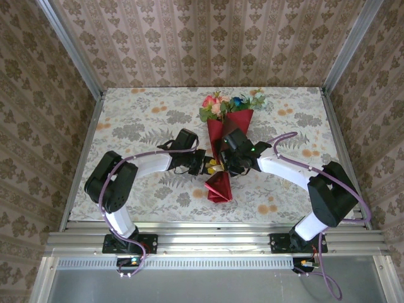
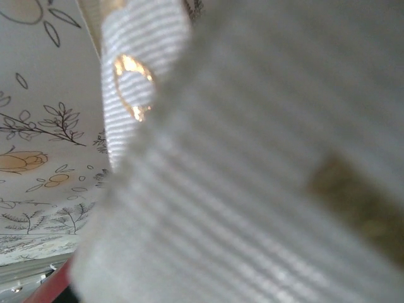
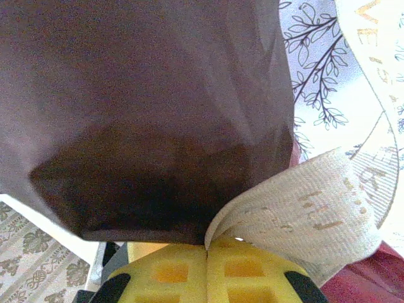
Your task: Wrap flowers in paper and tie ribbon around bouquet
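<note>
Evidently, limp ribbon (image 3: 303, 214) is clamped in the right gripper (image 3: 207, 252); holds close beside its jaws are advised; closure of the left gripper (image 1: 208, 168) cannot be told.

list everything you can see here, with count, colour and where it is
flowers: a few, pink, orange-red and blue with green leaves, sticking out of the cone's far end
paper: one sheet, red and maroon, wrapped as a cone, mid table
ribbon: one, cream with gold print, curling beside the paper
tablecloth: one, pale floral print, over the table
walls: three, brown-beige pattern, around the table
cables: two, purple, along the arms
left gripper: one, black, left of the cone's waist, jaws unclear
right gripper: one, yellow pads, shut on the ribbon at the right side of the cone's waist
</note>
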